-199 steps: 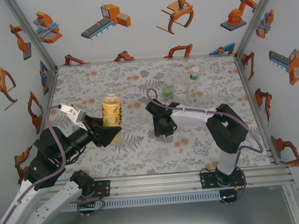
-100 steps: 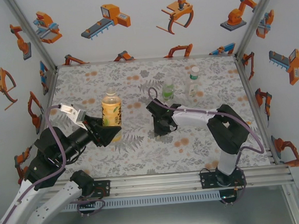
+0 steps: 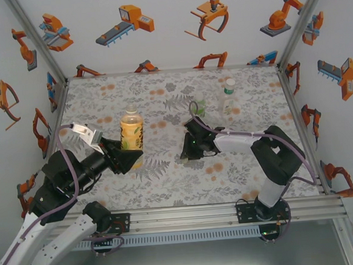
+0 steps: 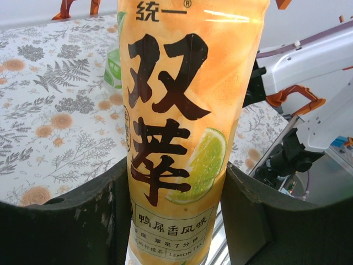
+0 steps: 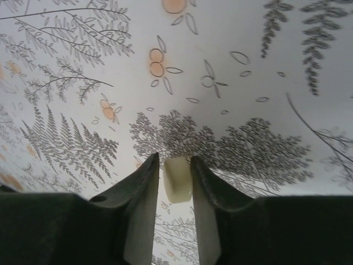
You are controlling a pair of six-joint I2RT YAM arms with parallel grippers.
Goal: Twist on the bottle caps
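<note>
The amber bottle (image 3: 132,132) with its yellow label (image 4: 182,110) stands upright at centre left, and my left gripper (image 3: 133,157) (image 4: 174,182) is shut on its lower body from the near side. Right of it, my right gripper (image 3: 191,151) (image 5: 175,160) points down at the table. A pale yellowish bottle cap (image 5: 177,179) sits on edge between its narrowly open jaws, against the right finger, with a thin gap at the left one. The short green bottle (image 3: 198,110) (image 4: 113,69) stands just behind the right wrist. A slim clear bottle (image 3: 228,98) stands further right.
The floral-patterned table (image 3: 101,101) is walled by white panels on three sides. An aluminium rail (image 3: 188,213) with both arm bases runs along the near edge. The right arm (image 4: 309,61) reaches across beside the amber bottle.
The right gripper has shifted a little to the right and tilted, its cable now crossing in front of the green bottle. The left arm and amber bottle have not moved.
</note>
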